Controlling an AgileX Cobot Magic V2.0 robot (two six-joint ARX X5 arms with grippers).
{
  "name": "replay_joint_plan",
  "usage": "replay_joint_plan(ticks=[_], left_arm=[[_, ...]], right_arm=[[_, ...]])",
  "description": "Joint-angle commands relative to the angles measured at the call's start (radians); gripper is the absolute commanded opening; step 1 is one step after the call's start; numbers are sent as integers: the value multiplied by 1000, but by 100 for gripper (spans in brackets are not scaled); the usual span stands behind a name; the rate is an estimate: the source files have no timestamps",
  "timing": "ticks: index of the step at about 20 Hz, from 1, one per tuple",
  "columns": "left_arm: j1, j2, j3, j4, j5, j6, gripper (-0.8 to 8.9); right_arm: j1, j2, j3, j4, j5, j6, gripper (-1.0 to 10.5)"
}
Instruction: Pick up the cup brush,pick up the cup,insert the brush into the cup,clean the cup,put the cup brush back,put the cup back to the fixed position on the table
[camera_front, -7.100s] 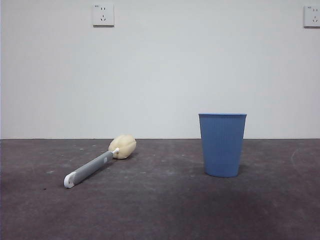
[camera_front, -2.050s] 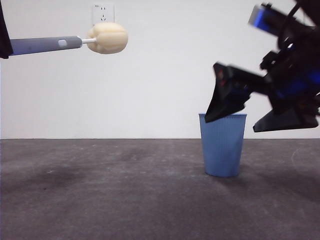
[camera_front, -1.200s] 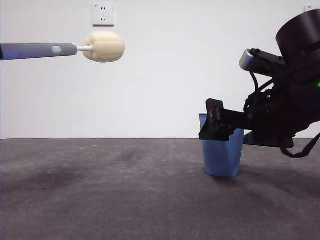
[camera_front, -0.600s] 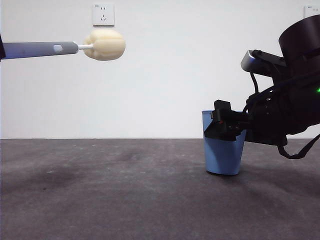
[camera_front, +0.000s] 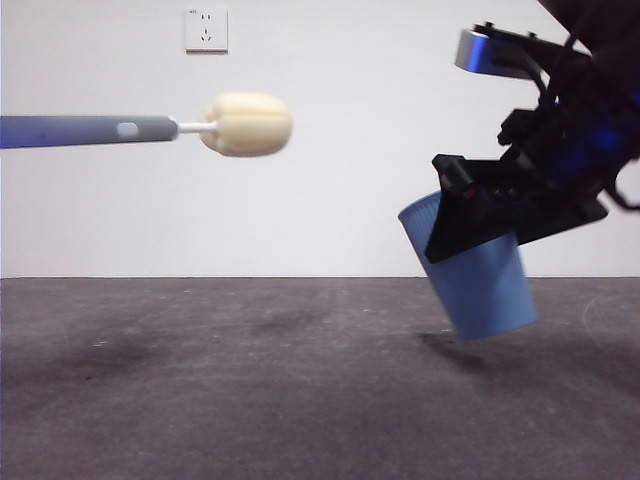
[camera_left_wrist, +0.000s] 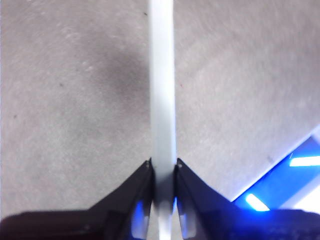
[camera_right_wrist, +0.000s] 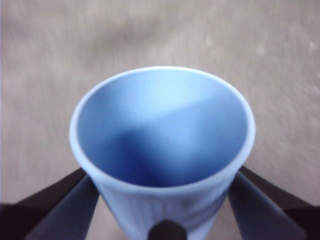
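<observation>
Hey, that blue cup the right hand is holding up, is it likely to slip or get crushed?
The cup probably weighs little: it hangs tilted in the right hand without sagging. Its tapered, ribbed plastic wall could slide downward if loosely gripped. The rim looks round, so squeezing seems gentle.

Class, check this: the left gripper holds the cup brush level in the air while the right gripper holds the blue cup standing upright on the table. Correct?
Not quite. The front view shows the cup lifted off the table and tilted in the right gripper. The left gripper does hold the cup brush level.
</observation>
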Motion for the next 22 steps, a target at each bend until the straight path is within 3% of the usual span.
replay_joint_plan(ticks=[1,5,8,11,22], left_arm=[[-4,20,-1,-16,41,143,-9],[-17,47,-1,-20,71,225,-9],[-53,52,-1,-28,72,234,-9],[-111,61,-1,-66,87,255,-9],[-242,196,-1,-43,92,214,-8]], right_arm=[[37,-1,105,-203,89,-129,-16],[119,0,238,-412,209,-352,-16],[162,1,255,-499,275,-495,-16],[199,18,255,-534,378,-552,-16],[457,96,255,-626,500,-644,-16]])
